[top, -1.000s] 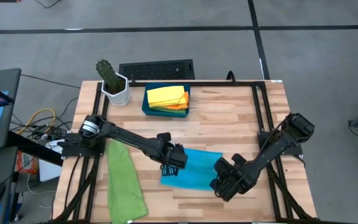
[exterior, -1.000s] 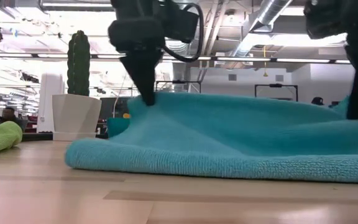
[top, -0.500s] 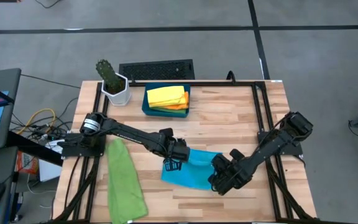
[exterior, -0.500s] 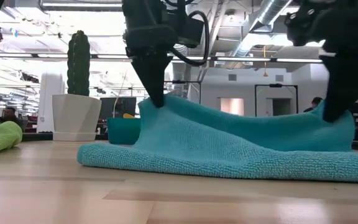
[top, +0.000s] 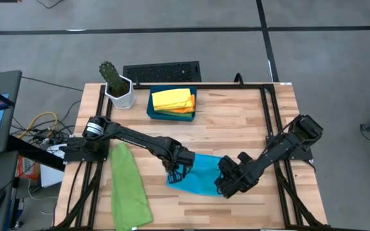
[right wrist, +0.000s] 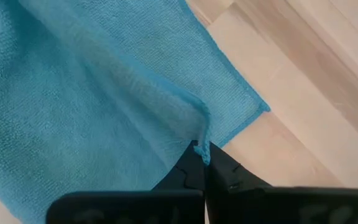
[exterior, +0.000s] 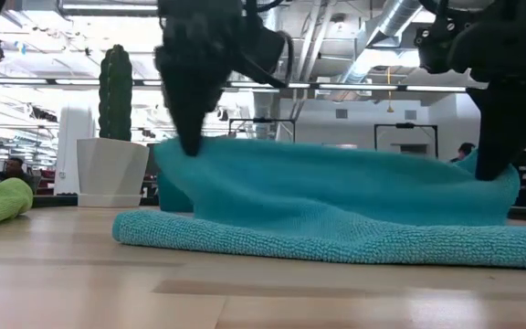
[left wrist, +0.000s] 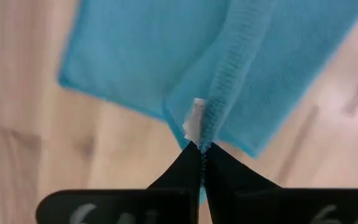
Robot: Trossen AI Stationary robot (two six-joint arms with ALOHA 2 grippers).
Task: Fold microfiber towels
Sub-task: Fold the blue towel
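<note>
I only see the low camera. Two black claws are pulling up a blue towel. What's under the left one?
Observer: The left claw is shut on the blue towel's edge, with more of the towel lying on the wooden table under it.
Child: Any other towels?
Observer: A yellow towel lies on an orange towel in a tray at the back.
Child: And the other claw?
Observer: The right claw pinches a corner.
</note>
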